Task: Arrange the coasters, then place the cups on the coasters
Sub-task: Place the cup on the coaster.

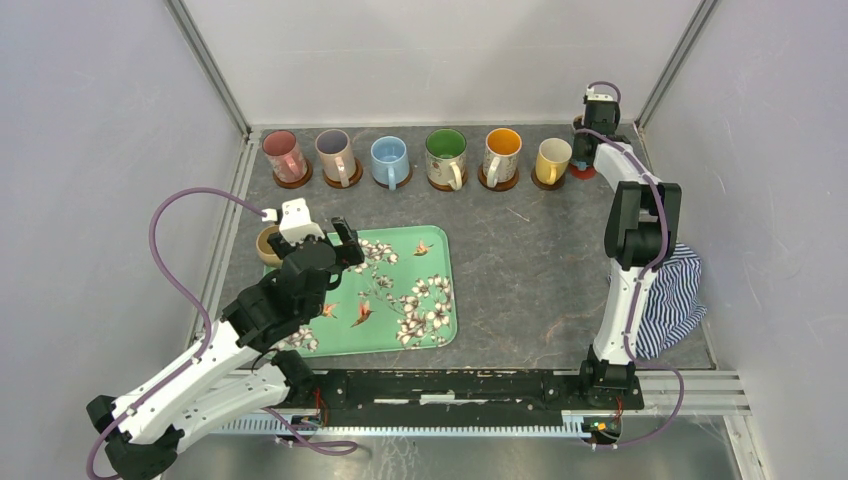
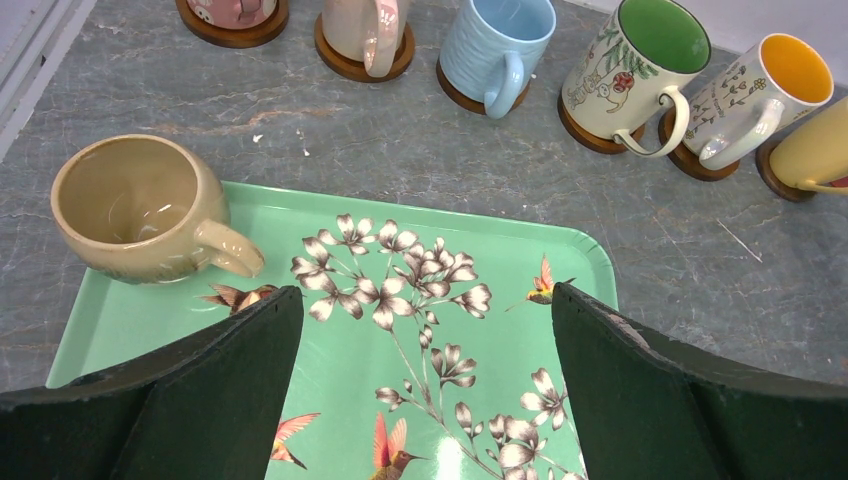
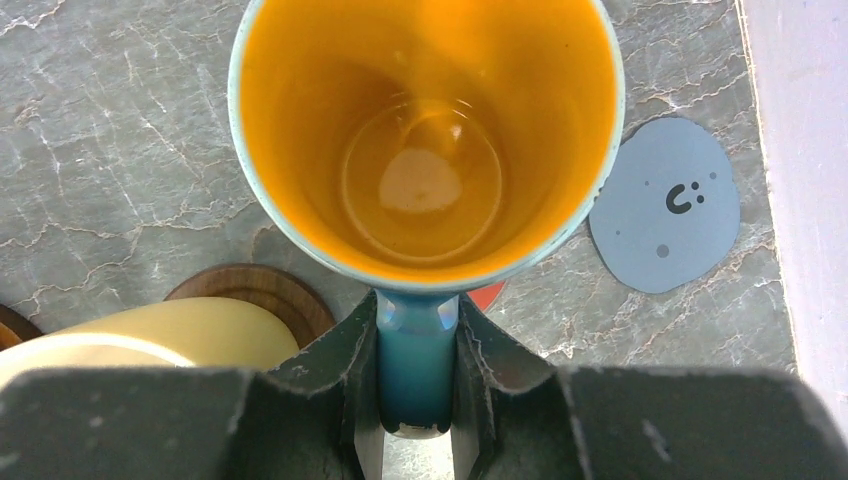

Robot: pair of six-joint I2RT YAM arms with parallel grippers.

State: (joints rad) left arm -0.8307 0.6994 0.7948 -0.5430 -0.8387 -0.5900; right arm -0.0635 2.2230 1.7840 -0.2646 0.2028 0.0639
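left tool (image 2: pixel 425 300) wide open, gripping nothing, hanging over the green floral tray (image 1: pixel 441 300) at the near-left of the tabletop (image 1: pixel 520 260). striped cloth (image 1: pixel 672 300) bunched at the near-right edge beside the right arm. tan mug (image 2: pixel 140 210) sits upright on the tray's far-left corner, handle pointing toward the tray middle. further back, six mugs in a row along the far wall, each standing on a wooden coaster (image 1: pixel 293 183), left to right: pink mug (image 1: pixel 283 155), lilac mug (image 1: pixel 335 152), light blue mug (image 1: pixel 389 158), green mug (image 1: pixel 446 155), orange mug (image 1: pixel 502 152), yellow mug (image 1: pixel 552 158). far-right corner: right tool (image 3: pixel 417 335) clamped on the handle of a teal mug (image 3: pixel 425 140) with orange inside, upright, just right of the yellow mug. a sliver of red coaster (image 3: pixel 487 294) shows under the teal mug; cannot tell if the mug rests on it or hangs above. blue-grey coaster (image 3: pixel 665 205) lies flat just beside, apart from the mug.
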